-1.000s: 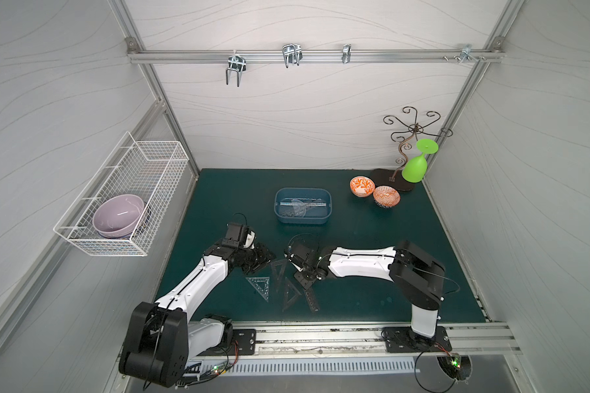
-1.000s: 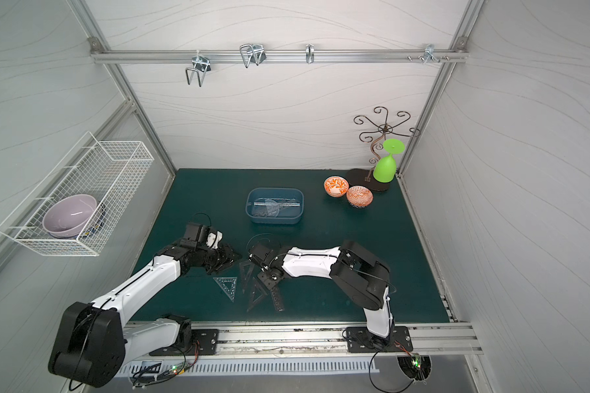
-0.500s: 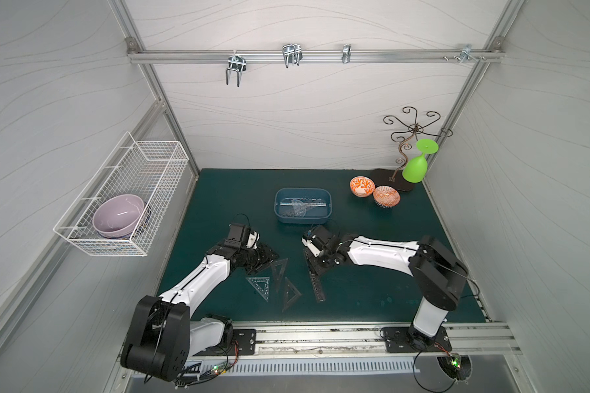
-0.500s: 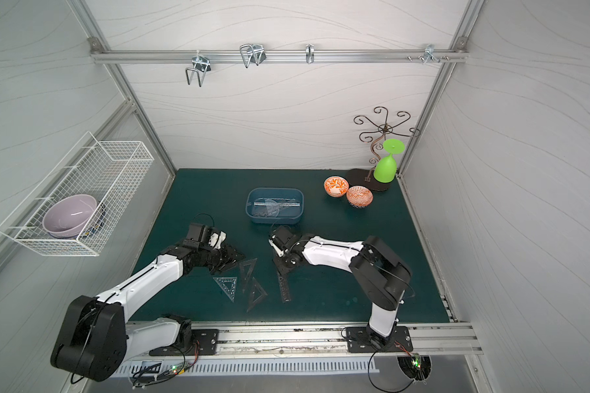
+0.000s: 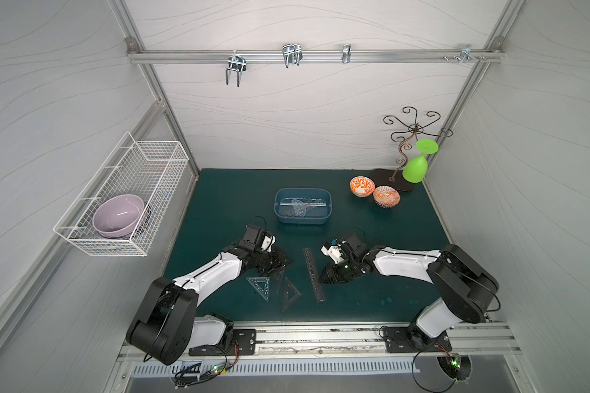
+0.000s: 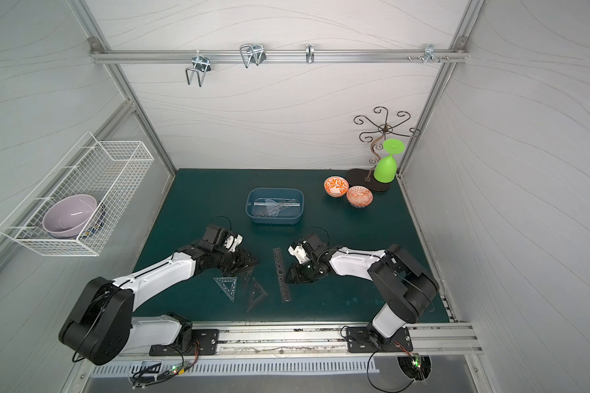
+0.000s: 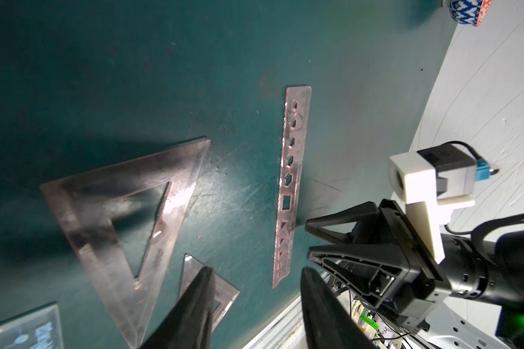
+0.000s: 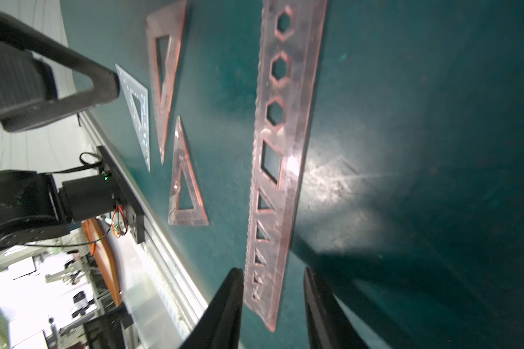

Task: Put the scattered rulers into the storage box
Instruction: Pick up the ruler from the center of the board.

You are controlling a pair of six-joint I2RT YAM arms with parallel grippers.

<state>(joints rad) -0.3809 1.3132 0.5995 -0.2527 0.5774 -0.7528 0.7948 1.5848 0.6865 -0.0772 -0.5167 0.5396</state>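
Note:
The storage box (image 5: 324, 221) (image 6: 295, 220) stands mid-table with clear rulers (image 5: 302, 206) inside. On the mat nearer the front lie a long stencil strip (image 5: 314, 274) (image 6: 281, 275) (image 7: 291, 187) (image 8: 273, 166), a bluish triangle (image 5: 260, 285) (image 6: 227, 285) (image 8: 136, 111) and two smoky-dark triangles (image 5: 292, 292) (image 7: 118, 211) (image 8: 183, 187). My left gripper (image 5: 276, 260) (image 7: 256, 270) is open over the dark triangles. My right gripper (image 5: 324, 275) (image 8: 273, 272) is open. It sits low at the strip's right side, and in its wrist view the strip's end shows between the jaws.
Two orange patterned bowls (image 5: 361, 186) (image 5: 386, 196) and a metal stand (image 5: 407, 153) with a green glass (image 5: 416, 166) occupy the back right corner. A white wire basket (image 5: 126, 197) holding a purple bowl hangs on the left wall. The aluminium rail (image 5: 321, 335) runs along the front edge.
My right arm drew back to the right, off the triangles, and the stencil strip shifted right and apart from them. Its jaws have narrowed. The left arm has moved some way to the right.

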